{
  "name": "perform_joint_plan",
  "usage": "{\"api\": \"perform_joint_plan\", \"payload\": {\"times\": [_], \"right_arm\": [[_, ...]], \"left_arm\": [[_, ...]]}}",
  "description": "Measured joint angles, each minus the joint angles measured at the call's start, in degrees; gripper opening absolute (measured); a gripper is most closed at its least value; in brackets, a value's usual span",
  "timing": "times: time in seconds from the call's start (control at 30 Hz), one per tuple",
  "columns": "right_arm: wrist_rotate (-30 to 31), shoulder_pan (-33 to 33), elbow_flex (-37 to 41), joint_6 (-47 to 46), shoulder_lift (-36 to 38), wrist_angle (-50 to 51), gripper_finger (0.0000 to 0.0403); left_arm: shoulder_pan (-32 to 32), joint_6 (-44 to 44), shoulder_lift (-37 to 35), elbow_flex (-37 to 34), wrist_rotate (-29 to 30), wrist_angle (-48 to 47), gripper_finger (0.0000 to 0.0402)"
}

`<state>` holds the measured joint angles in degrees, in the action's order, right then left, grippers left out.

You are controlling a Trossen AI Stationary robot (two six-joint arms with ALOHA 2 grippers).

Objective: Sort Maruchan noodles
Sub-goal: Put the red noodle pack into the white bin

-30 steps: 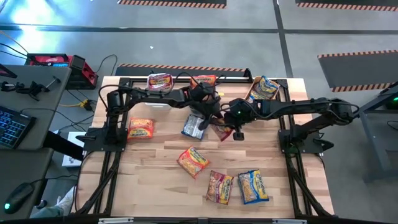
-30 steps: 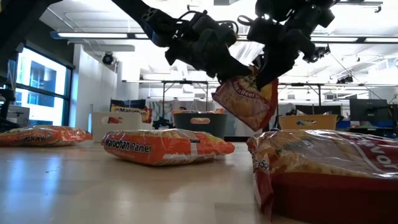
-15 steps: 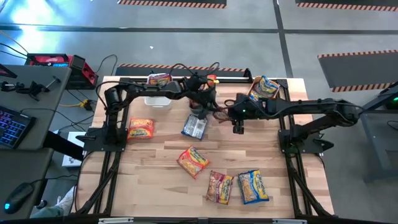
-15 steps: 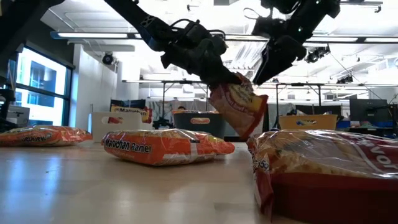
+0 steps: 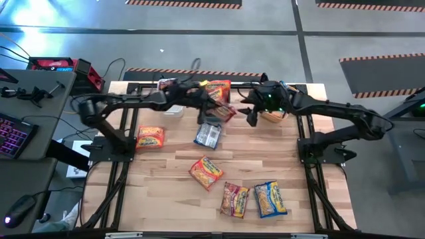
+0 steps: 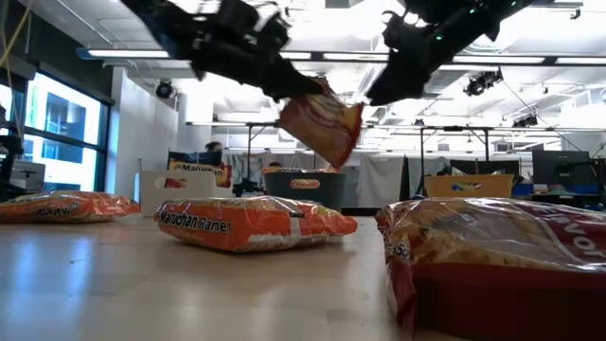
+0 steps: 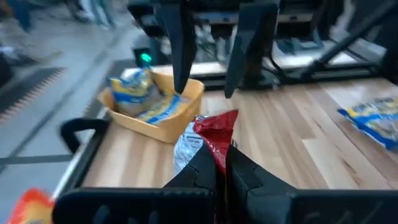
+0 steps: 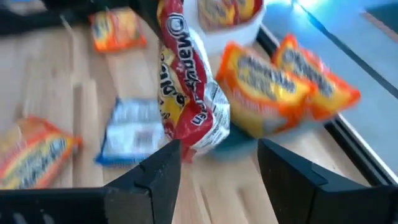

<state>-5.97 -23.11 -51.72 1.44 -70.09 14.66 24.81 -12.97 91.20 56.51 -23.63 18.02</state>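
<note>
A: The left gripper (image 5: 211, 108) pinches the red packet (image 5: 222, 111) by one edge, upper centre of the high view.

B: It could slip and drop short. The right gripper (image 5: 254, 114) hangs open, empty, beside the orange bin (image 5: 273, 117).

Glossy crinkled plastic packets (image 6: 251, 224) — matt pale wood table (image 5: 292, 169).

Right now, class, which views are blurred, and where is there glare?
Left wrist view: the far table, orange bin and room smear. Right wrist view: packets blur around the red packet. Low view: bright ceiling lights leave both arms silhouetted; the nearest packet is soft.
</note>
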Motion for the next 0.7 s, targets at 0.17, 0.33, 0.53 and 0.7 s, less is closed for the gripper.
{"api": "perform_joint_plan", "payload": {"times": [0.17, 0.33, 0.53, 0.7], "right_arm": [[-8.71, -1.01, 0.00, -0.18, -5.08, -11.86, 0.0193], [-11.01, -0.97, 0.00, -0.06, -11.01, -22.19, 0.0193], [-10.98, -0.97, 0.02, 0.41, -15.79, -31.25, 0.0193], [-10.96, -0.12, 0.07, 2.24, -17.38, -38.11, 0.0193]], "left_arm": [[0.38, 1.94, -9.31, -9.43, 6.27, 6.86, 0.0000], [1.60, 2.53, -16.57, -13.97, 9.78, 8.61, 0.0000], [2.61, 6.07, -20.51, -15.02, 10.13, 9.07, 0.0000], [2.56, 8.93, -21.24, -14.99, 12.40, 9.56, 0.0000]]}}
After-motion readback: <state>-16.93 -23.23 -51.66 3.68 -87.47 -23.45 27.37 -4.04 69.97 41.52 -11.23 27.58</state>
